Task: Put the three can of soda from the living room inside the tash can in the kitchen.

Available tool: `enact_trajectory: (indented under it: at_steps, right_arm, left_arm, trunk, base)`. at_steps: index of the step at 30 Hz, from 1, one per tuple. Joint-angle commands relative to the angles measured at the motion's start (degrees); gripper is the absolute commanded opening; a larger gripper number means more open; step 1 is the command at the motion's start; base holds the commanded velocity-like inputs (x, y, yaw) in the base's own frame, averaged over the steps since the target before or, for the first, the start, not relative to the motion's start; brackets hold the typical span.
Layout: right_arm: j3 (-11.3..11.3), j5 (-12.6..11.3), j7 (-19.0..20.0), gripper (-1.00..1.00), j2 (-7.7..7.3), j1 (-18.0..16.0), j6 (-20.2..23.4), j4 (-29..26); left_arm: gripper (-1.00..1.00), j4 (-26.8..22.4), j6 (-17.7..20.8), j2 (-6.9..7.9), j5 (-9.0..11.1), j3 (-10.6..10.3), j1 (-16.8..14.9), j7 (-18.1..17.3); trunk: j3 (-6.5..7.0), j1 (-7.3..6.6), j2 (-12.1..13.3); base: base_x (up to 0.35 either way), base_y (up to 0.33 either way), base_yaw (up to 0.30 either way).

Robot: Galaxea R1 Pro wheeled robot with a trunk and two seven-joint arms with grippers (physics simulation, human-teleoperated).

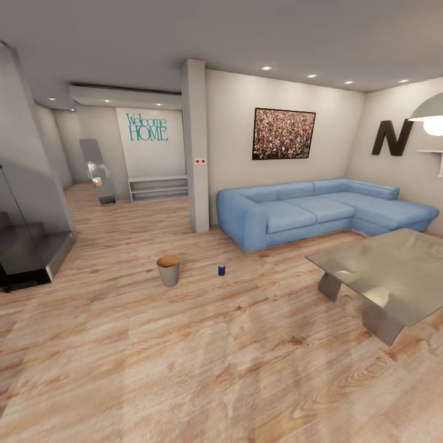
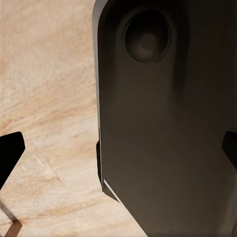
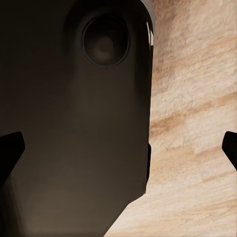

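Observation:
On the pale plank floor of the living room a small grey bin with a tan rim, the tash can (image 1: 168,269), stands upright. One dark blue can of soda (image 1: 221,269) stands on the floor just to its right, apart from it. The two orange cans are out of view. In the left wrist view my left gripper (image 2: 118,150) is open, with a black fingertip (image 2: 10,154) at each side edge and a dark part of the robot's body behind. In the right wrist view my right gripper (image 3: 118,148) is open in the same way, holding nothing, over the wood floor.
A light blue corner sofa (image 1: 320,212) lines the far wall under a black N (image 1: 391,138). A grey low table (image 1: 387,274) stands at the right. A white pillar (image 1: 195,147) and a dark glass-sided stair block (image 1: 27,246) flank a hallway at the back left.

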Motion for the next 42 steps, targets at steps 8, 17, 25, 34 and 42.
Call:
enact_trajectory:
  at_steps: [8, 17, 25, 34, 42]
  right_arm:
    - [0.0, 0.0, 0.0, 1.00, 0.00, 0.0, 0.0, 0.0]
    - [0.0, 0.0, 0.0, 1.00, 0.00, 0.0, 0.0, 0.0]
    - [0.0, 0.0, 0.0, 1.00, 0.00, 0.0, 0.0, 0.0]
    - [0.0, 0.0, 0.0, 1.00, 0.00, 0.0, 0.0, 0.0]
    - [0.0, 0.0, 0.0, 1.00, 0.00, 0.0, 0.0, 0.0]
  left_arm:
    - [1.00, 0.0, 0.0, 0.00, 0.0, 0.0, 0.0, 0.0]
    - [1.00, 0.0, 0.0, 0.00, 0.0, 0.0, 0.0, 0.0]
    - [1.00, 0.0, 0.0, 0.00, 0.0, 0.0, 0.0, 0.0]
    - [1.00, 0.0, 0.0, 0.00, 0.0, 0.0, 0.0, 0.0]
    - [1.00, 0.0, 0.0, 0.00, 0.0, 0.0, 0.0, 0.0]
  trunk:
    - [0.00, 0.00, 0.0]
    - [0.00, 0.00, 0.0]
    - [0.00, 0.00, 0.0]
    - [0.00, 0.00, 0.0]
    - [0.00, 0.00, 0.0]
  base:
    - [0.000, 0.000, 0.000]
    - [0.000, 0.000, 0.000]
    - [0.000, 0.000, 0.000]
    - [0.000, 0.000, 0.000]
    - [0.000, 0.000, 0.000]
